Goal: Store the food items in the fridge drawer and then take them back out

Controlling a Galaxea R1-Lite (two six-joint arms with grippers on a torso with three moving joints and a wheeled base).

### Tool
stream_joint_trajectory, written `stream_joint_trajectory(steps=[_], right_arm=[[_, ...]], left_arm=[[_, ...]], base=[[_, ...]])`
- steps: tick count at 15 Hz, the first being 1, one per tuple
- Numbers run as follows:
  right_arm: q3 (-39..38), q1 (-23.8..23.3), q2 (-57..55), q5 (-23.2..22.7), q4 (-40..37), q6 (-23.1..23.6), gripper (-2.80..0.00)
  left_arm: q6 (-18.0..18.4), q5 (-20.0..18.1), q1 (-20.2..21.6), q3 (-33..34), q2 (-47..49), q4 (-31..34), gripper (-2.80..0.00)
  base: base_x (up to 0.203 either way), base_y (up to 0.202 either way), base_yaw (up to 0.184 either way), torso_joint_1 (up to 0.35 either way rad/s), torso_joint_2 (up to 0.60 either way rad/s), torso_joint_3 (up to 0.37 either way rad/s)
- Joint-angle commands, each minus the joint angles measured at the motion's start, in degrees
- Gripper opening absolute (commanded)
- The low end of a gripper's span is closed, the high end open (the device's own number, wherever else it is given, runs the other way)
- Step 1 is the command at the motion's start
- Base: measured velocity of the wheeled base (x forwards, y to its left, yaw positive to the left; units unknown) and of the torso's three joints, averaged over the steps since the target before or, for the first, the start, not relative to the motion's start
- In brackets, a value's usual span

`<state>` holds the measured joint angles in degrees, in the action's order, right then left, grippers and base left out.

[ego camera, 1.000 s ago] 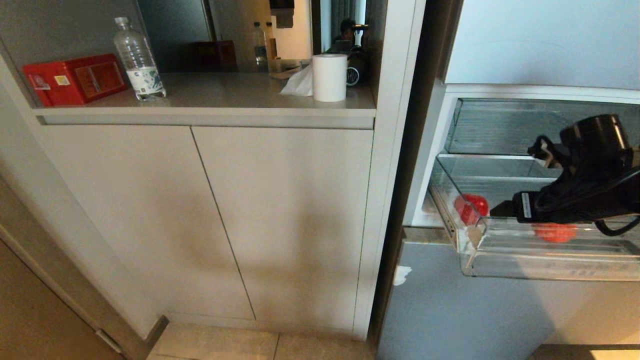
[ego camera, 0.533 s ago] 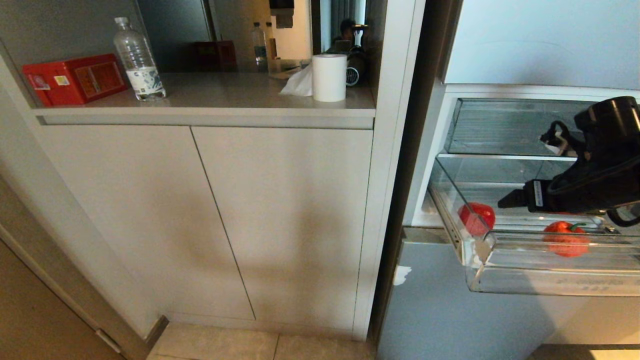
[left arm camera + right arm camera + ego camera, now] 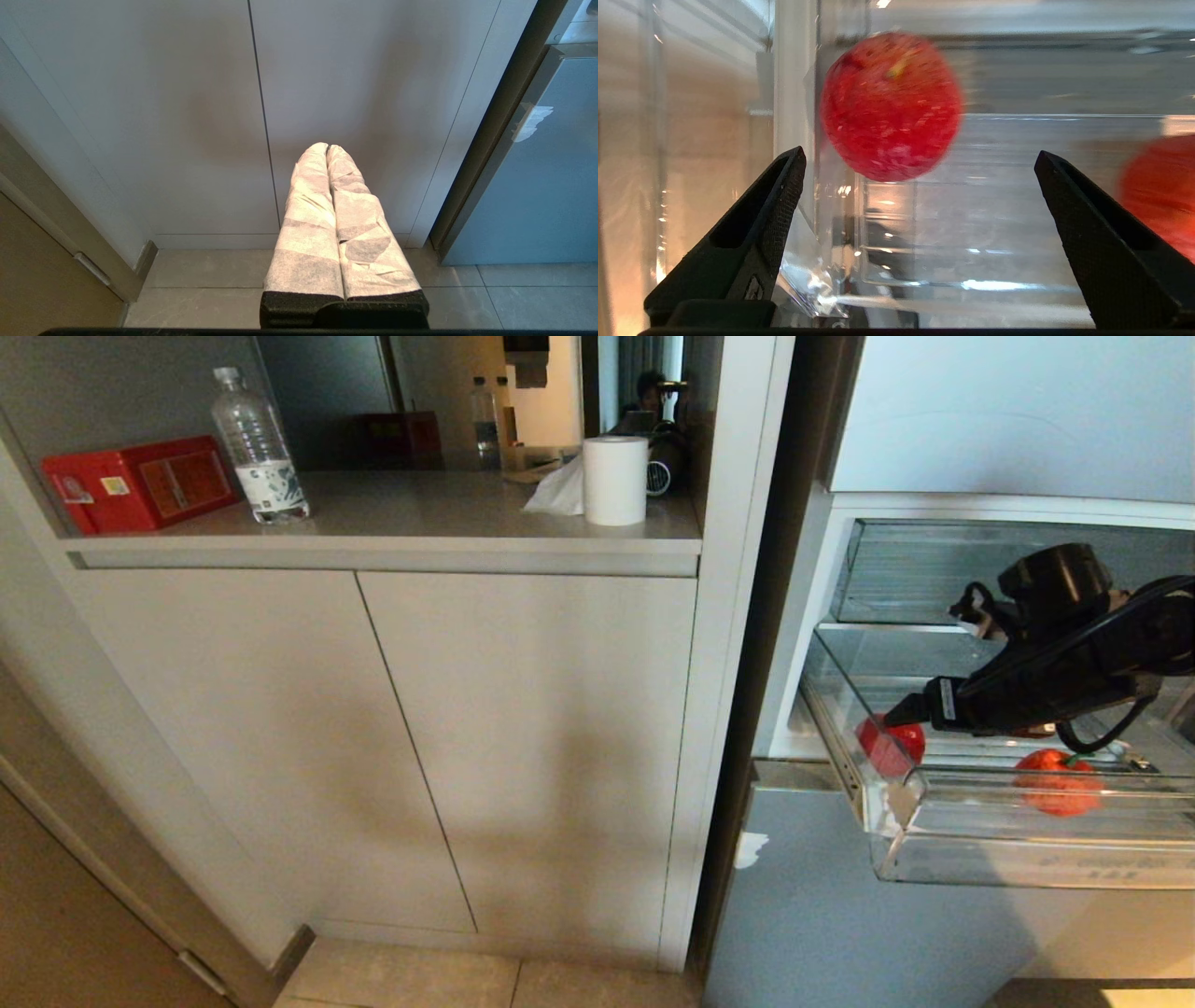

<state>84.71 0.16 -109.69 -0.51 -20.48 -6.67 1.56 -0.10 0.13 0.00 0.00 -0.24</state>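
The fridge drawer (image 3: 1027, 861), shallow and clear, stands pulled out at the right. A red fruit (image 3: 893, 745) lies at its left end and an orange-red one (image 3: 1058, 784) further right. My right gripper (image 3: 898, 717) reaches over the drawer from the right, tips just above the red fruit. In the right wrist view the gripper (image 3: 920, 153) is open, and the red fruit (image 3: 891, 105) lies beyond the tips with nothing between them. The orange-red fruit (image 3: 1164, 191) shows past one finger. My left gripper (image 3: 327, 147) is shut, its fingers wrapped in white, parked facing the cabinet doors.
A taller clear drawer (image 3: 934, 569) sits above the open one, with the grey fridge door panel (image 3: 887, 924) below. On the counter to the left stand a red box (image 3: 140, 483), a water bottle (image 3: 260, 448) and a paper roll (image 3: 615, 481). Cabinet doors (image 3: 523, 747) fill the middle.
The drawer slid a little further out at first. My right gripper lifted, then swung left over the drawer toward the red fruit, staying open.
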Motion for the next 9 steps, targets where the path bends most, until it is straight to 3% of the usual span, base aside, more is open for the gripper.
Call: stream_joint_trajectory(steps=[1,9], right_arm=[[0.4,0.0,-3.4,-0.9,-0.2,0.0,0.0],[3.3,0.2,-8.7,-1.6,-0.2,-1.0,0.0]], left_arm=[[0.0,0.0,0.0,0.1,0.1,0.0,-2.8],[0.0,0.0,0.0,0.1,0.1,0.0,-2.8]], base=[[0.0,0.0,0.0,0.0,0.0,0.0],[0.0,0.0,0.0,0.0,0.0,0.0]])
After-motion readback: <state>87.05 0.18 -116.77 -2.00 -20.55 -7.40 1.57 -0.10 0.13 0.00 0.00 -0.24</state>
